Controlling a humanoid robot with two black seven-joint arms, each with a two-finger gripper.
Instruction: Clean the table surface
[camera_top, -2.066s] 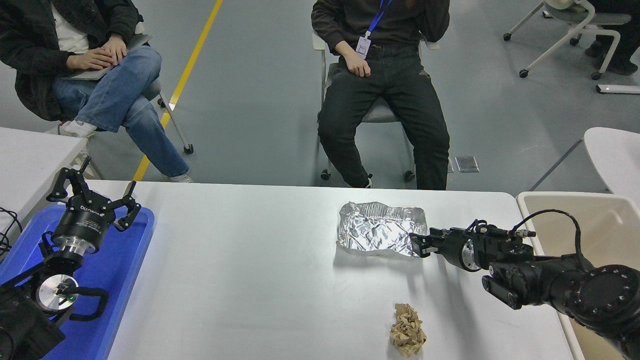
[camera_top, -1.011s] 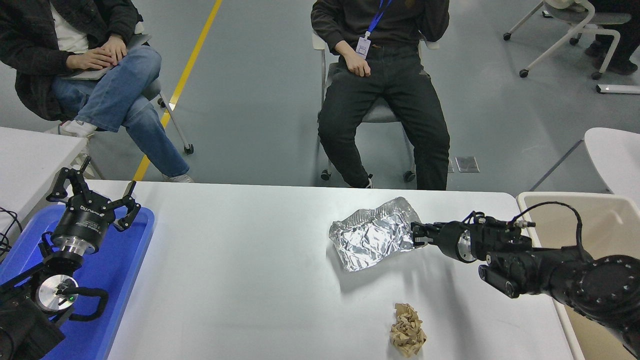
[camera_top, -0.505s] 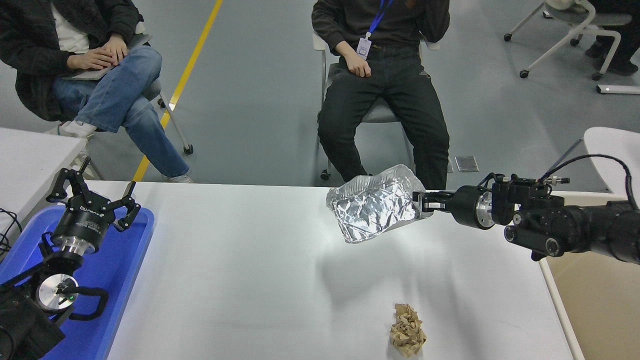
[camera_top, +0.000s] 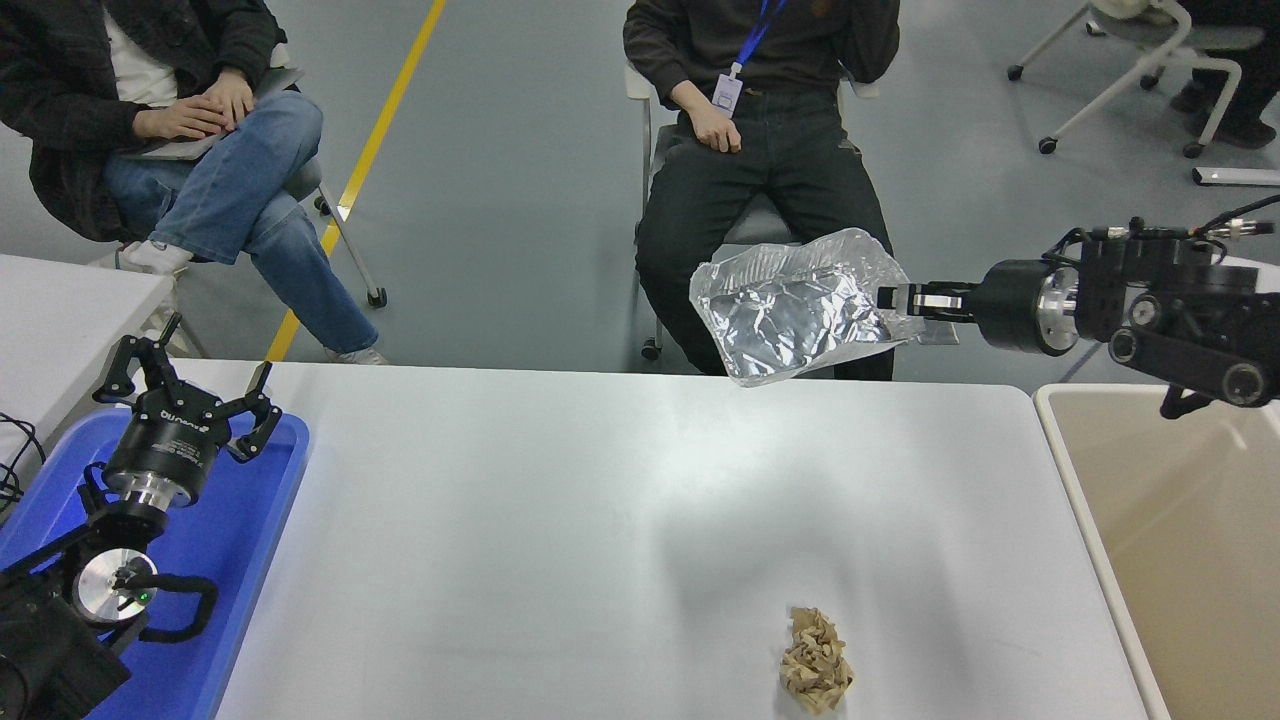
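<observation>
At lower left, over a blue plastic tray — the parked left gripper, black fingers spread wide, holding nothing. Across the middle, the wide matte white table surface, rounded corners, bare but for a crumpled tan paper wad near its front edge. Above the far edge, clear of the tabletop — a crinkled silver foil sheet, pinched at its right border by the right gripper, fingers closed narrow on the foil, black arm reaching in from the right edge. At far right, just beside the table — a beige open bin. Behind, two seated people.
</observation>
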